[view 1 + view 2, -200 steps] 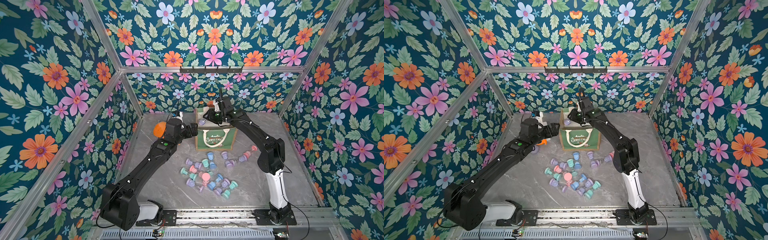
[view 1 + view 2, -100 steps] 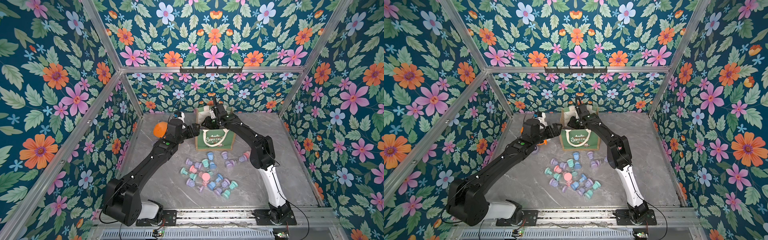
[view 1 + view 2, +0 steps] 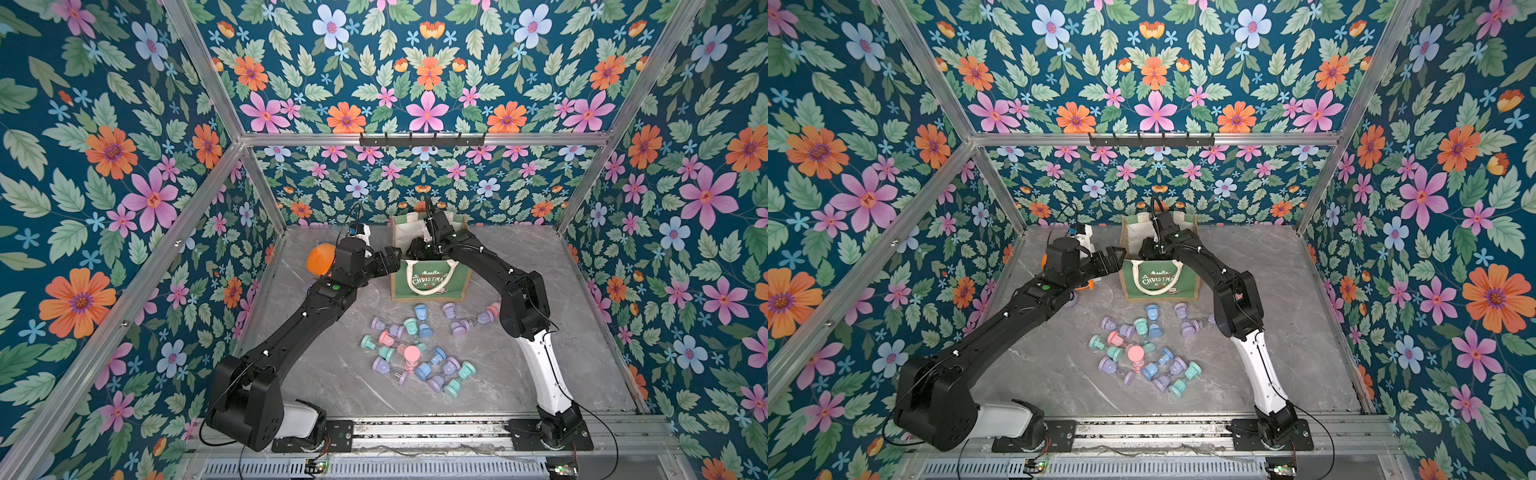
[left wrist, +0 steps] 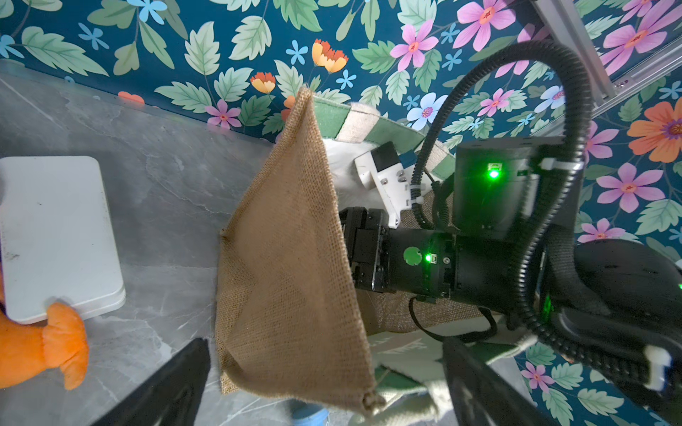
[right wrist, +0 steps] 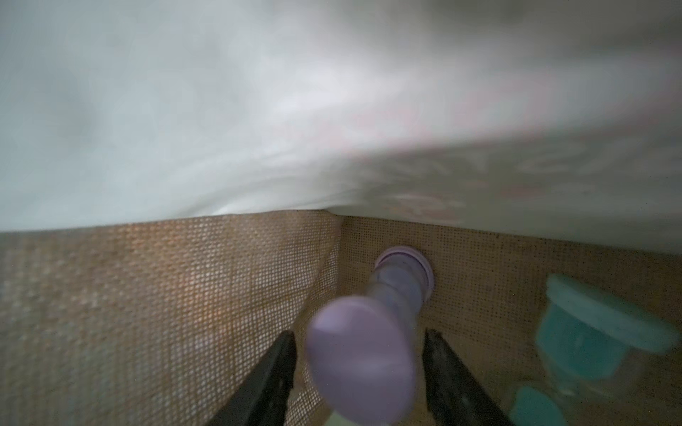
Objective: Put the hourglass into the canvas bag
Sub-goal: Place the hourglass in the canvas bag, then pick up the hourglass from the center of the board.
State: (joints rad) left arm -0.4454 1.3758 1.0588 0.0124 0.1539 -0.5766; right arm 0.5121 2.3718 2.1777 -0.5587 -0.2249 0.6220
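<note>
Black right gripper [image 5: 360, 332], deep in the canvas bag [image 3: 430, 278]: I read its jaws as parted, with a sliver of gap either side of the purple hourglass [image 5: 400, 284] between them. That hourglass is inside the bag, far cap at the burlap; the view is blurred. Teal hourglass [image 5: 598, 332] lies just beside it. Left gripper [image 4: 324, 340] is spread wide at the bag's burlap side; contact I cannot tell. Bag stands upright at the back of the table [image 3: 519, 374], loose hourglasses [image 3: 415, 353] scattered in front.
</note>
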